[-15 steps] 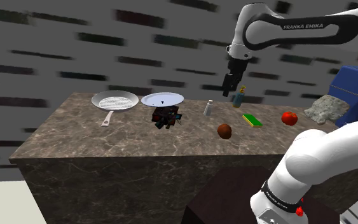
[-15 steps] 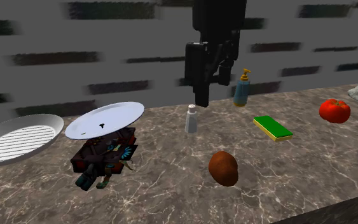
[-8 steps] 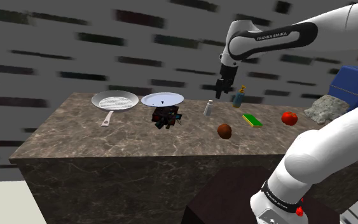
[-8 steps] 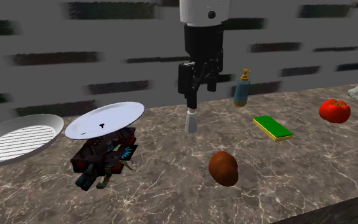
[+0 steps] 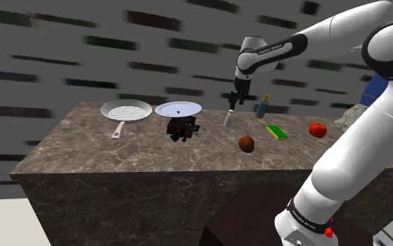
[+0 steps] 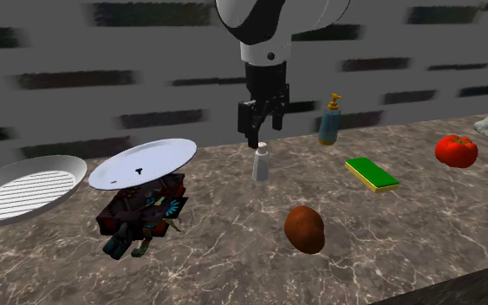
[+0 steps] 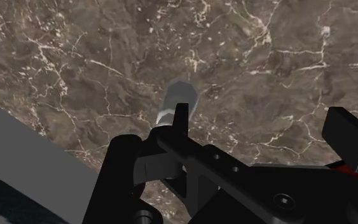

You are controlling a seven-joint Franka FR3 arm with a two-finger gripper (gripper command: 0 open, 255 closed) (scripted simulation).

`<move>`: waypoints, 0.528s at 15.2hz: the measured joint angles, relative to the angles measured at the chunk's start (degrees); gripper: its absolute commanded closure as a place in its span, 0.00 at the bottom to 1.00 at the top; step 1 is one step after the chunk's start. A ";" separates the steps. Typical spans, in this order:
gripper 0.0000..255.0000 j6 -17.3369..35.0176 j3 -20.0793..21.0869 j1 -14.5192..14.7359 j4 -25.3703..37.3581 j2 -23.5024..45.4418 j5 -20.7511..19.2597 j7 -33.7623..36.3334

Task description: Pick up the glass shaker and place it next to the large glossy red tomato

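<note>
Hangs with the all-black two-finger gripper (image 6: 262, 137) just above the small upright pale-grey shaker (image 6: 261, 165), jaws spread wide, clasping nothing; glossy round red tomato (image 6: 456, 150) well apart.

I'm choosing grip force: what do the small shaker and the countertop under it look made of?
The small grey shaker is plain pale grey with a lighter cap; glass or plastic, the look leaves it open. The dark brown countertop looks like polished marble, going by its white veins.
</note>
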 measured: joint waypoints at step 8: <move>0.00 6.14 -2.67 -2.52 10.43 16.01 4.84 -5.26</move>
